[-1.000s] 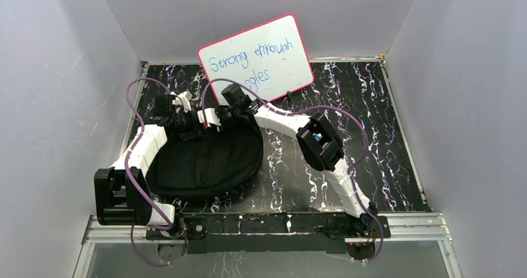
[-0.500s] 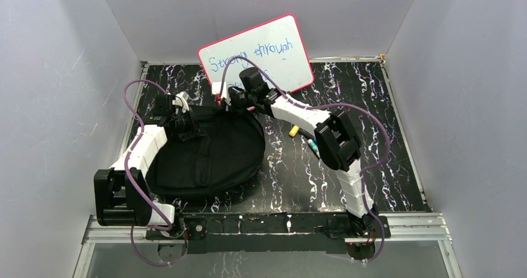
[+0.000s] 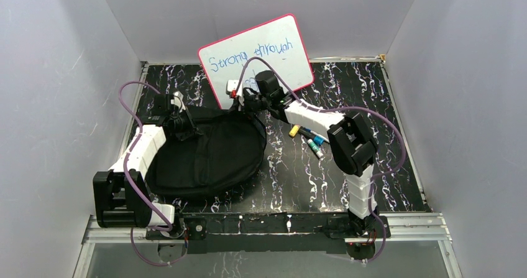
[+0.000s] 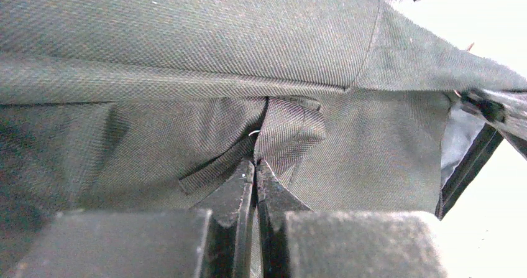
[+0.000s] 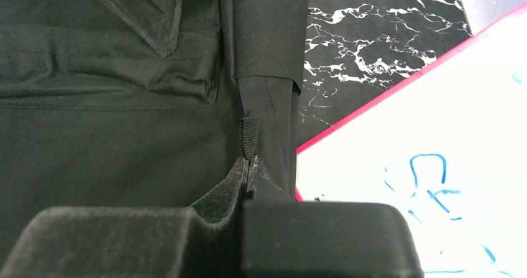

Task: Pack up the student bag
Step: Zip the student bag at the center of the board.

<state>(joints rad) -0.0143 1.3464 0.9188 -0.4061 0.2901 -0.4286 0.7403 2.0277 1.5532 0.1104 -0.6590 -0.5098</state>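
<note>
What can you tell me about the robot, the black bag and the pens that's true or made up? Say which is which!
1. The left arm's fingers and the right arm's fingers are both pinched shut on the student bag. True.
2. The markers are inside the bag. False: they lie on the table, to the right of the bag.
3. The whiteboard has a red rim and blue writing. True.
4. The whiteboard lies flat on top of the bag. False: it stands tilted behind the bag, at the back of the table.
</note>
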